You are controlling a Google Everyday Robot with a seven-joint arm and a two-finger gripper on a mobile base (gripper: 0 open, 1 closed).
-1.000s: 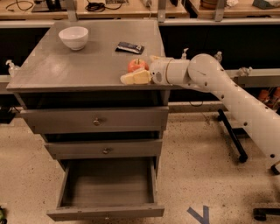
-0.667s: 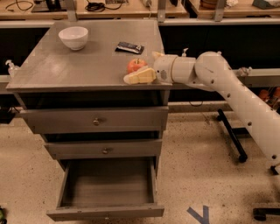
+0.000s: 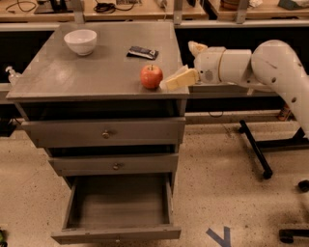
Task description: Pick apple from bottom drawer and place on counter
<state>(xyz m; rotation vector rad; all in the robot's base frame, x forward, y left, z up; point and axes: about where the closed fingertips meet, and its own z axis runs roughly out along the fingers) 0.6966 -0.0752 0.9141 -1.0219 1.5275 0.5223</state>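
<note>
Well below the gripper [image 3: 179,65] and nearest the camera, the bottom drawer [image 3: 116,234] stands pulled right out, its grey floor bare. That fits a drawer whose apple is already out of it. Above it, the two knobbed drawers [image 3: 104,133] are closed, so nothing blocks the way up to the top.

Level with the gripper, the apple [image 3: 151,76] sits upright, stem dimple up, on the surface [image 3: 87,72], which is the counter the task names. It lies close to the front edge and near the corner by the arm [image 3: 270,62], probably because that is the shortest reach from the side.

The gripper hangs just off that corner with its two fingers spread apart and nothing between them. Its nearer finger points at the apple and ends just beside it. Whether it touches cannot be told. The apple rests on its own weight, so the placing looks done, and the likely remainder is to draw clear without nudging it toward the edge.

Beyond the gripper, farther back on the surface, lie a dark packet [image 3: 143,52] and a white bowl [image 3: 80,41], both well apart from the apple. A tan workbench [image 3: 145,10] runs behind.
</note>
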